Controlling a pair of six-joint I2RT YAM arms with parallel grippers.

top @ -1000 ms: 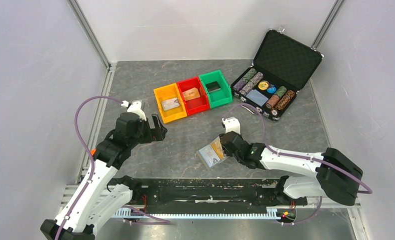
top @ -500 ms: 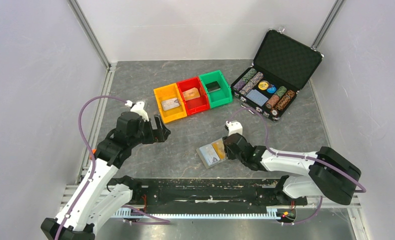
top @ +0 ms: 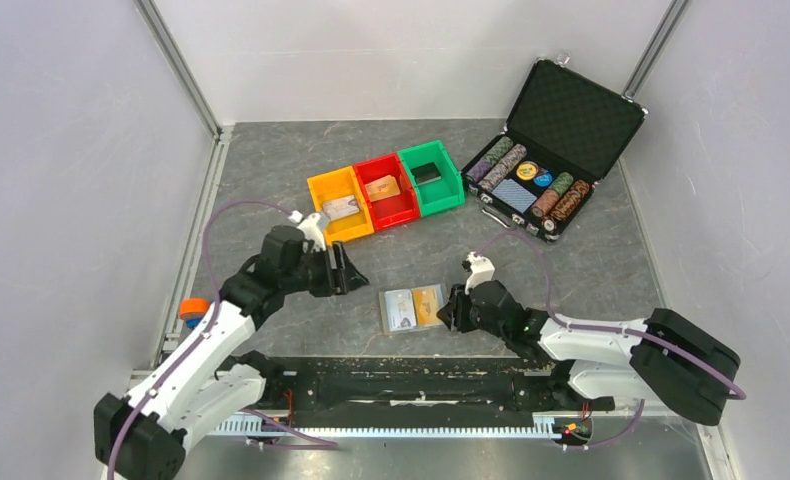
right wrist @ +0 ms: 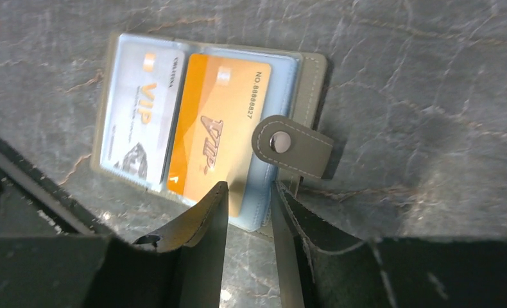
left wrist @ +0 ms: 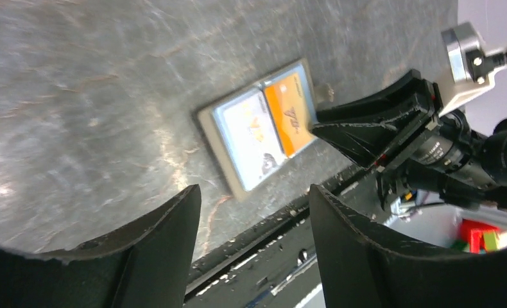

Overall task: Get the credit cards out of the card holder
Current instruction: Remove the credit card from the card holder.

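While open, one holder (right wrist: 312,77), two cards (right wrist: 215,122).

light: bright, even | shadows: soft | glare: table (left wrist: 77,77) sheen at 9 o'clock | blur: my left pincer (left wrist: 253,199), 6 o'clock

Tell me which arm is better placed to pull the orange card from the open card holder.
Right, likely. Its tool sits at the card holder edge, fingers flanking the orange card corner. The left tool hangs open, apart from the holder.
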